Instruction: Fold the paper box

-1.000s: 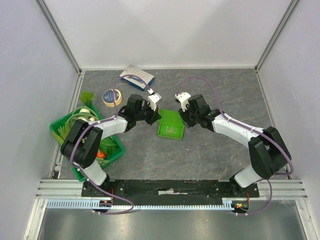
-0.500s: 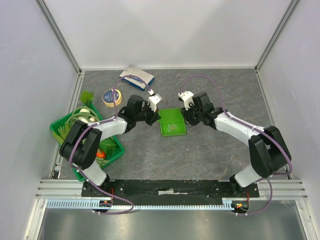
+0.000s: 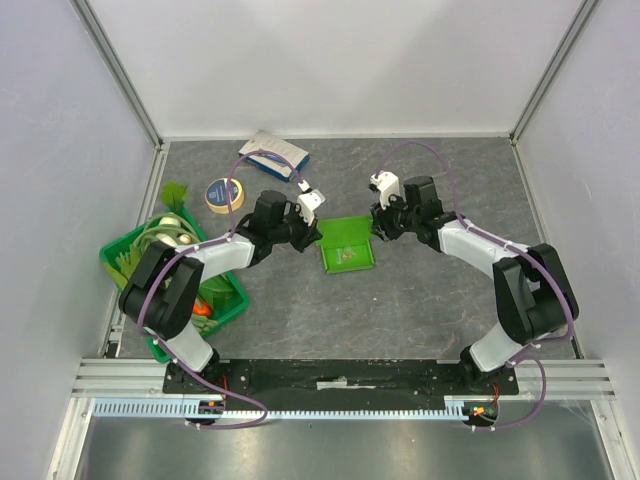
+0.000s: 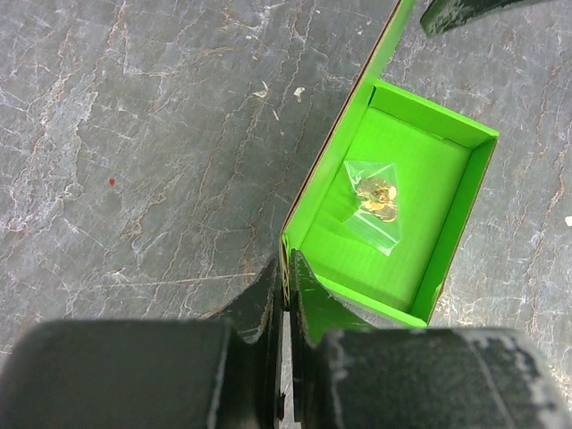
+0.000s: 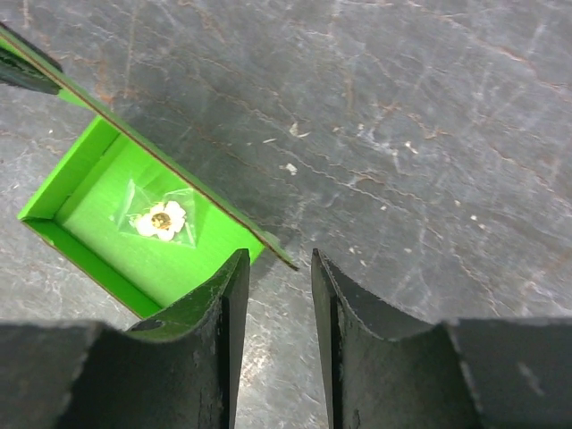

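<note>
The lime-green paper box lies open on the table's middle, with a small clear bag holding a flower-shaped piece inside. My left gripper is shut on the left end of the box's back flap, which stands upright. My right gripper is open and empty at the box's right side. In the right wrist view the long upright flap ends just ahead of the gap between my right gripper's fingers, apparently not touching them. The box floor lies left of them.
A darker green crate with vegetables stands at the left edge. A tape roll and a blue-and-white carton lie at the back left. White enclosure walls surround the table.
My right gripper has drawn back, off the box. The box has turned slightly and settled flatter. My left gripper keeps its hold.
</note>
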Motion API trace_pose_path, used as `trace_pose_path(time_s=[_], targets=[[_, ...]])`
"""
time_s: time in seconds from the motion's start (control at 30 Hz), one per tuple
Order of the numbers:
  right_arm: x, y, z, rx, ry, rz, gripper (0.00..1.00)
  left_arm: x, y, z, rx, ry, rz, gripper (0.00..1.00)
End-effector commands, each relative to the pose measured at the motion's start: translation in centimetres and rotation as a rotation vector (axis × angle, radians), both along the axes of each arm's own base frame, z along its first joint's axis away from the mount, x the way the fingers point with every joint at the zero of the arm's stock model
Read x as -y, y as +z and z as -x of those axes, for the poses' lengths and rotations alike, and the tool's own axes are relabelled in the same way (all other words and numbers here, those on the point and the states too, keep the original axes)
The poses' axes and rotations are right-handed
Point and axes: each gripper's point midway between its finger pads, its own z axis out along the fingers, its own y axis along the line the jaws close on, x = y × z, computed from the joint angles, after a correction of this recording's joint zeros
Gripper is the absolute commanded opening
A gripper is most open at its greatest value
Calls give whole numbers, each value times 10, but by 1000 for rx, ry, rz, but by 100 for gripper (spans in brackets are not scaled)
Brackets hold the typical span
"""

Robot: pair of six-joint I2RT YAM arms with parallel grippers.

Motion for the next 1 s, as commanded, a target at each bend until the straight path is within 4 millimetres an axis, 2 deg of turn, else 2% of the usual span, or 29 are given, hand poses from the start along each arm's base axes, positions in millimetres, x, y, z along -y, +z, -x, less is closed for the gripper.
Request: trace_pose_path(time_s=[0.0, 0.23, 0.33, 0.4, 0.43, 0.47, 0.5, 0.57, 0.73, 0.87, 0.97], targets=[[-20, 6, 3, 39, 128, -78, 39, 6, 21, -4, 82, -40, 11, 8], [-23, 8, 3, 44, 139, -100, 22, 6, 22, -5, 73, -25, 19, 9], [-27, 12, 5, 53, 155, -120, 16, 6, 22, -6, 63, -7, 23, 14], [-24, 12, 3, 63, 135, -110, 23, 6, 23, -5, 64, -8, 25, 14], [-18, 10, -2, 71, 92, -84, 31, 6, 23, -6, 67, -9, 25, 12], [-15, 9, -5, 72, 77, -73, 46, 6, 22, -5, 71, -16, 21, 10], [-12, 8, -8, 75, 59, -62, 50, 6, 22, -4, 70, -26, 21, 9], [-7, 6, -12, 81, 39, -48, 52, 7, 22, -3, 69, -33, 24, 9], [-11, 7, -12, 99, 113, -69, 52, 9, 22, 0, 66, -57, 24, 8], [-6, 3, -23, 100, 137, -73, 54, 11, 22, 2, 58, -76, 26, 8], [-12, 8, -26, 91, 196, -146, 55, 12, 21, 2, 55, -85, 24, 8]])
